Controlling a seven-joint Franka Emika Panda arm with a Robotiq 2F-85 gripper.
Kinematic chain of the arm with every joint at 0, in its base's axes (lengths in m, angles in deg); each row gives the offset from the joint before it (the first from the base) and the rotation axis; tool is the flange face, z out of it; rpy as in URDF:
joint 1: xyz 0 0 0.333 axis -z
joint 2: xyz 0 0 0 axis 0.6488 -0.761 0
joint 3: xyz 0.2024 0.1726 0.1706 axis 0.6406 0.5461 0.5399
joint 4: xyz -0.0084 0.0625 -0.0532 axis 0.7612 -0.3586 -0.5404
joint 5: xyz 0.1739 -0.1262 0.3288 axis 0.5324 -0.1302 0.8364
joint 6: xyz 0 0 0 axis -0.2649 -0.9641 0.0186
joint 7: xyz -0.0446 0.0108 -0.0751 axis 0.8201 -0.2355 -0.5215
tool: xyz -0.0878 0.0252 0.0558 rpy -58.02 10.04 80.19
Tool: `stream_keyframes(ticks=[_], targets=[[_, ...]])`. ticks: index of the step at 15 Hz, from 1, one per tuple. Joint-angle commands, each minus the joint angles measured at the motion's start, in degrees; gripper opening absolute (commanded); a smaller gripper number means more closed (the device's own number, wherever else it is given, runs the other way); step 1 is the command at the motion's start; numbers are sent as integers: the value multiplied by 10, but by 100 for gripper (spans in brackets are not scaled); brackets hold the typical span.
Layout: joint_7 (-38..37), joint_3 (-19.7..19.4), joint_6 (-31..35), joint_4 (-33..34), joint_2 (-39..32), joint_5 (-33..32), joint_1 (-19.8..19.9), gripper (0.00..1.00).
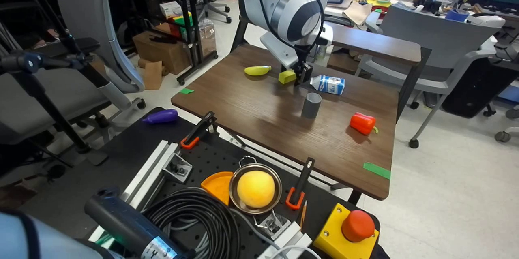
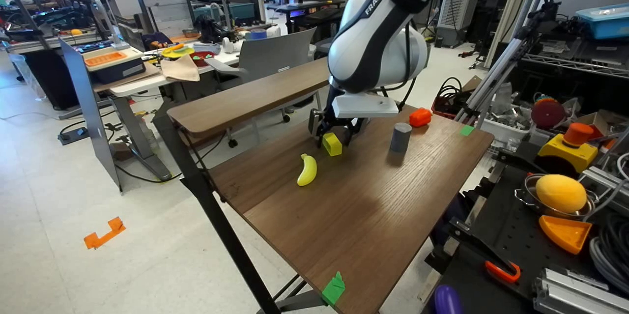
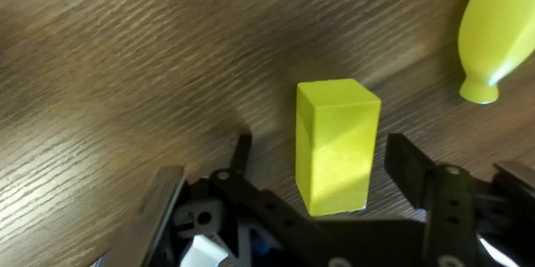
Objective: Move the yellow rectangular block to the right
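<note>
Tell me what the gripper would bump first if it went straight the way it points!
Probably the brown table. The gripper points down, open, and in the wrist view the yellow block sits between its fingers, so they would likely pass beside it. Their height above the table is hard to tell.

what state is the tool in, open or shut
The tool is open: in the wrist view, its fingers stand apart, the yellow block showing between them, tabletop visible either side.
</note>
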Motion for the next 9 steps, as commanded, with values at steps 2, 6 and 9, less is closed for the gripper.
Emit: stream_keyframes(ticks=[2,6,9], targets=[[-18,-16,-21,18,-6,-21,-12,42],[-17,-17,-28,11,2,-24,-10,12],[-16,-17,-14,-2,12,-25,-13,12]])
